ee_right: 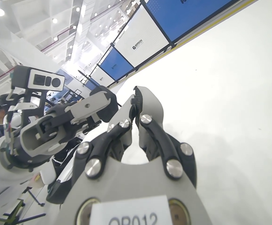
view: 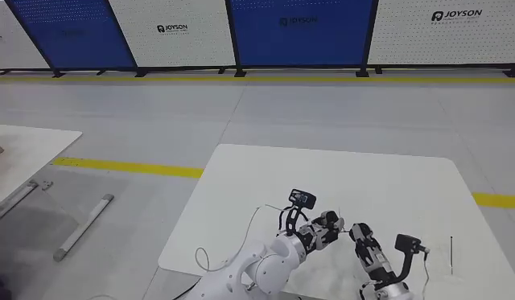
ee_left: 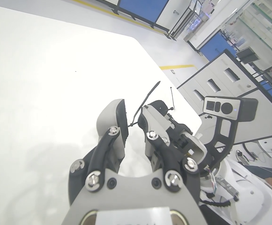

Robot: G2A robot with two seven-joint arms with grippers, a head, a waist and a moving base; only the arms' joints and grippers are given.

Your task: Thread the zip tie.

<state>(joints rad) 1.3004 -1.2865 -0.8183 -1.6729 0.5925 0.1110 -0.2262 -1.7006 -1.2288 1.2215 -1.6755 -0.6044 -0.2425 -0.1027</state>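
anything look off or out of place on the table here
Nothing looks damaged or spilled. A spare zip tie lies alone on the table near its edge, away from the zip tie being worked on.

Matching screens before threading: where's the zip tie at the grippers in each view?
Top view: zip tie between left gripper and right gripper.
Left wrist view: zip tie between the left gripper's fingers.
Right wrist view: zip tie poking out behind the left gripper.
Shared landmark: the white table.
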